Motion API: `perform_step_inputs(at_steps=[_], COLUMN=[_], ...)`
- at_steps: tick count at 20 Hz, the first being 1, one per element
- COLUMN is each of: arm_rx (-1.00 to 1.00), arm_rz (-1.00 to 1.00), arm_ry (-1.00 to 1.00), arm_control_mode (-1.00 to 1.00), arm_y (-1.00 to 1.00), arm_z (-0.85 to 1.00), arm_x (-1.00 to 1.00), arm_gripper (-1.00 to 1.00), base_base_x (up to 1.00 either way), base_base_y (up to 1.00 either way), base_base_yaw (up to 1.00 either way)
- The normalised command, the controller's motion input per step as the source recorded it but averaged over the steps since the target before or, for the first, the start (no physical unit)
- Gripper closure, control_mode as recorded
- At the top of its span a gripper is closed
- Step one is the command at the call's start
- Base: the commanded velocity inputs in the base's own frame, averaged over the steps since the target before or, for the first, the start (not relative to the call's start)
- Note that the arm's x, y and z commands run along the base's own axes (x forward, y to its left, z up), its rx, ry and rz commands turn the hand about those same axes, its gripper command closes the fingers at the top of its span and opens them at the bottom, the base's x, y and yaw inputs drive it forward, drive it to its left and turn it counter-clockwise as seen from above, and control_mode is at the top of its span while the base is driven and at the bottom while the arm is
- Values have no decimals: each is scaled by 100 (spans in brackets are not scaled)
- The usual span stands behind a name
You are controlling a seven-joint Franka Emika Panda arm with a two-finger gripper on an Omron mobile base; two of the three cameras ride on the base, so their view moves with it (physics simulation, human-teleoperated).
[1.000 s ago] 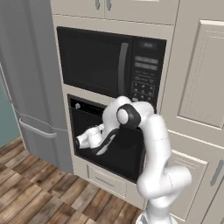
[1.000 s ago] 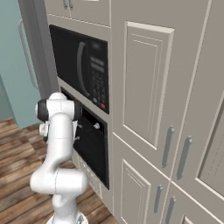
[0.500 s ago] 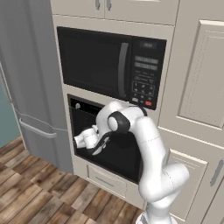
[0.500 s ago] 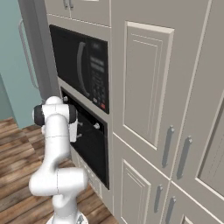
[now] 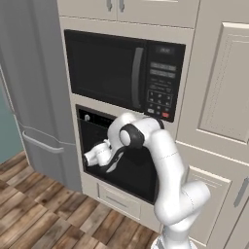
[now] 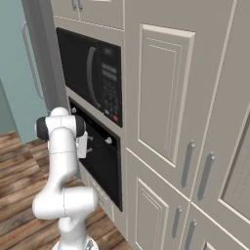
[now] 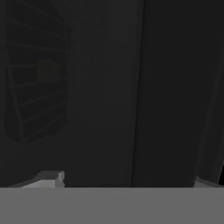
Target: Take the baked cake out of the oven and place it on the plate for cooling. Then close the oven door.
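Note:
The oven (image 5: 127,164) is a black unit built into the cabinet wall under the microwave. Its oven door (image 6: 103,163) stands upright, flush with the front. My gripper (image 5: 97,156) is held right up against the door's left part, also seen at the gripper (image 6: 83,144). In the hand view the gripper (image 7: 127,180) is open, its fingertips (image 7: 53,176) wide apart. The dark bar handle (image 7: 175,96) runs between them. The glass window (image 7: 37,74) shows wire racks and a dim brownish patch behind it. I cannot make out the cake. The plate is out of view.
A black microwave (image 5: 124,73) with a keypad sits directly above the oven. A grey fridge (image 5: 34,97) stands to the left, and tall cream cabinet doors (image 6: 176,97) fill the right. A drawer (image 5: 119,200) lies under the oven, above the wood floor (image 5: 44,214).
The arm's elbow has swung left and nearer to the oven front. The hand has stayed at the door's left side, shifting only slightly.

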Motion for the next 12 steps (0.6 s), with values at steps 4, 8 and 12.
perform_step_inputs(at_steps=[4, 8, 12], arm_rx=[9, 13, 8], arm_rz=[0, 0, 0], arm_ry=[12, 18, 24], arm_control_mode=[-100, -100, -100], arm_y=[-38, -21, 39], arm_z=[0, -2, -26], arm_x=[43, 16, -26], arm_gripper=[100, 100, 100], base_base_x=[0, 0, 0], base_base_y=[0, 0, 0], base_base_yaw=[0, 0, 0])
